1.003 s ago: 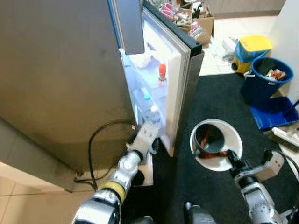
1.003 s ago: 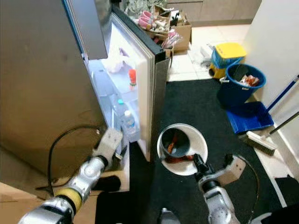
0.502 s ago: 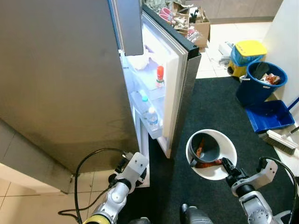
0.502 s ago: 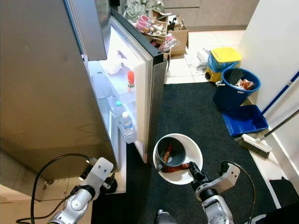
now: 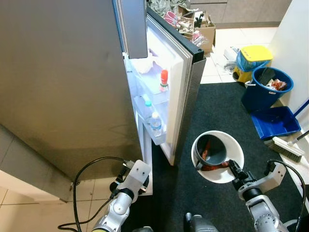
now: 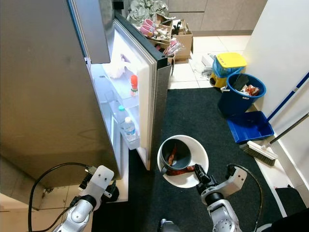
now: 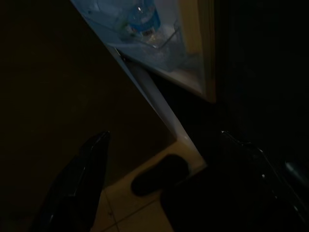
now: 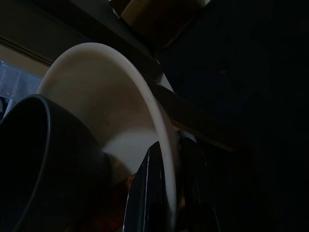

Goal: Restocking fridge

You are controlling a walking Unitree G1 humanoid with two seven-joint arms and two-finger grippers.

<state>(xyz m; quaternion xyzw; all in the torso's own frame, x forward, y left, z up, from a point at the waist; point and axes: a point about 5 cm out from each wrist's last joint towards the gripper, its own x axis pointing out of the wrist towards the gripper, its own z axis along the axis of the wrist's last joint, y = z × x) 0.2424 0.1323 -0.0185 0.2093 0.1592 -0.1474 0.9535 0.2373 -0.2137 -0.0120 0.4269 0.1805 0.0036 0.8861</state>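
The robot stands before the open fridge (image 5: pixel 96 87) and carries food toward it, so I judge the step in hand is bringing the load to a shelf, not yet placing it. The right claw (image 5: pixel 235 170) pinches the near rim of a white bowl (image 5: pixel 232 152), one finger above and one below the edge, as the right wrist view shows. In the head view the bowl hangs at about 5 o'clock, over the black mat (image 5: pixel 222 111), just beside the lower edge of the fridge door (image 5: pixel 186 96). Inside the bowl sits a dark grey cup (image 5: pixel 212 151), and something reddish lies in the cup and under it; what food it is I cannot tell. The left claw (image 7: pixel 159 188) is low at about 7 o'clock near the foot of the fridge, with its fingers spread and nothing between them. The door pockets already hold things: a bottle with a red cap (image 5: pixel 164 79) in an upper pocket, and below it two clear water bottles (image 5: pixel 155 123), one with a teal cap. At about 2 o'clock a blue bucket (image 5: pixel 263 89) holds some rubbish, with a yellow-lidded container (image 5: pixel 255 54) behind it. The next move, in my opinion, calls for lifting the bowl level and turning it toward the lit interior, keeping the cup from sliding out
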